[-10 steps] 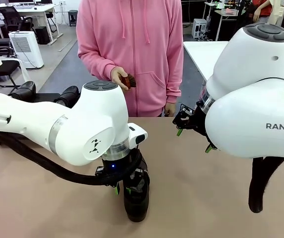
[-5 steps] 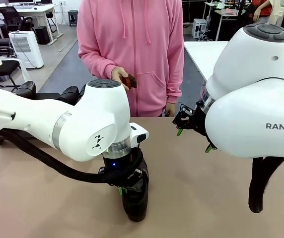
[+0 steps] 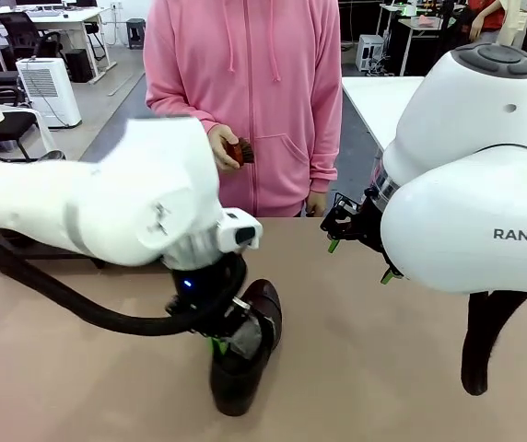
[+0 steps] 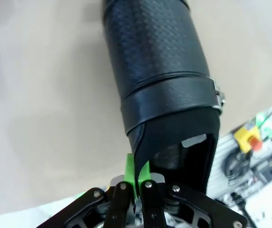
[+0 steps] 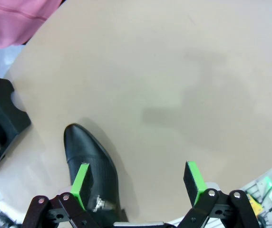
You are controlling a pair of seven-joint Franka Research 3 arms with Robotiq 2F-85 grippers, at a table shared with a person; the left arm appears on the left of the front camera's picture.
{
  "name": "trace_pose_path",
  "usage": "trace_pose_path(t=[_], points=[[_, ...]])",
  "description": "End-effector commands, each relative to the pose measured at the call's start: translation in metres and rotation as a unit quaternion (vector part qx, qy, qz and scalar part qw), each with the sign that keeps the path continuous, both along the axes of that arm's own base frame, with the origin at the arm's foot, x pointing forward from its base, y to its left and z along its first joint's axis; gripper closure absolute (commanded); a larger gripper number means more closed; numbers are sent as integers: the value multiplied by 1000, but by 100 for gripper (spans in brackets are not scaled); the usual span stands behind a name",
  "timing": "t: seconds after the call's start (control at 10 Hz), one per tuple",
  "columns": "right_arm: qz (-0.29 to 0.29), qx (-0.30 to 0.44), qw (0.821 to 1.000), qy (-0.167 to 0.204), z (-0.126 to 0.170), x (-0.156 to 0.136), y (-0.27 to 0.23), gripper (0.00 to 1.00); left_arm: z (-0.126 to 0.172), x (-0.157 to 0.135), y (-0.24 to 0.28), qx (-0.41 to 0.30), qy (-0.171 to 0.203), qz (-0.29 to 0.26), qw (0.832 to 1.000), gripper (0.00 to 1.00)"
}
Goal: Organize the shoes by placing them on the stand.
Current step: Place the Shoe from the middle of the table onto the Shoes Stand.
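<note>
A glossy black shoe (image 3: 242,361) hangs tilted under my left arm, toe toward the table's far side. My left gripper (image 3: 220,344) is shut on it. In the left wrist view the green pads (image 4: 131,172) pinch the thin rim of the shoe's (image 4: 160,76) opening. My right gripper (image 3: 359,260) hovers open over the table's right half, with nothing between its fingers. The right wrist view looks down between its spread jaws (image 5: 138,180) at the same shoe (image 5: 89,161) and at a corner of the black stand (image 5: 11,115) beyond it, with something dark and glossy on it.
A person in a pink hoodie stands at the far side, holding a small brown brush (image 3: 240,150) in one hand. The tan tabletop (image 3: 356,368) is bare to the right of the shoe. My left arm's black cable loops low across the front left.
My left gripper has closed on the shoe's rim. The left arm has risen and swung left, tipping the shoe off its upright stance. The right arm has not moved.
</note>
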State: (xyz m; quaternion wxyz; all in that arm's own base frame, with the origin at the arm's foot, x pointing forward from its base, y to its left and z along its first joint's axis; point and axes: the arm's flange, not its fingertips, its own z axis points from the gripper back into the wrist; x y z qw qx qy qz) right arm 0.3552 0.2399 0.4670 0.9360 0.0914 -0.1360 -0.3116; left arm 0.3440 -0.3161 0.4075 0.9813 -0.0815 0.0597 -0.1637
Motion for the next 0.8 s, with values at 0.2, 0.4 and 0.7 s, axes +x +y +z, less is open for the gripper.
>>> trace_pose_path(t=[0.2,0.4,0.7], points=[[11,11,1000,-2,0,3,-1,0,94,22,95,2,-113,-30,993,100],[11,11,1000,-2,0,3,-1,0,136,37,141,5,-179,-15,984,100],[11,11,1000,-2,0,3,-1,0,181,63,223,-50,-242,39,968,100]])
